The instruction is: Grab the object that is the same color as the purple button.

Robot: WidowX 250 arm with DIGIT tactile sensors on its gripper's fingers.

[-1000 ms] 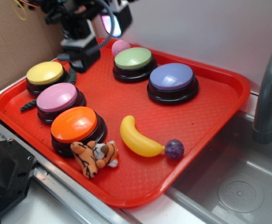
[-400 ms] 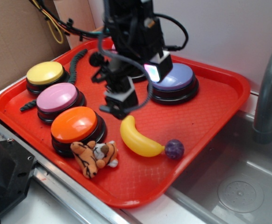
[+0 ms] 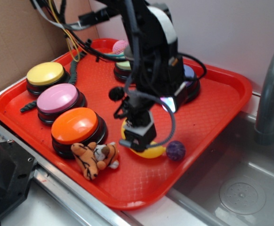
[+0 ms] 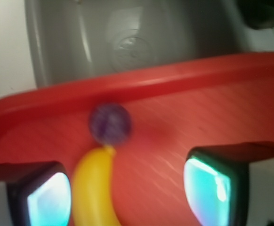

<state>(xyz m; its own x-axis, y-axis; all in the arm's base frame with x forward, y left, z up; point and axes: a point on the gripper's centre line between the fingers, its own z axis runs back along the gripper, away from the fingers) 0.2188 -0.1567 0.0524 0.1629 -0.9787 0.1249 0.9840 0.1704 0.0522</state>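
Small dark purple mottled ball (image 3: 175,150) touches yellow banana (image 4: 93,188) tip; pincer (image 3: 138,141) open, empty, hovers over banana. Approach step; next shift toward 3 o'clock, descend.

A plain white wall (image 3: 231,33) behind, cardboard (image 3: 10,42) at left, a grey sink basin (image 3: 240,188) with a faucet (image 3: 271,89) at right.

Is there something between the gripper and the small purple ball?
Yes, partly. The open gripper hangs over the banana, whose tip touches the purple ball. Beyond the banana's tip nothing else blocks it.
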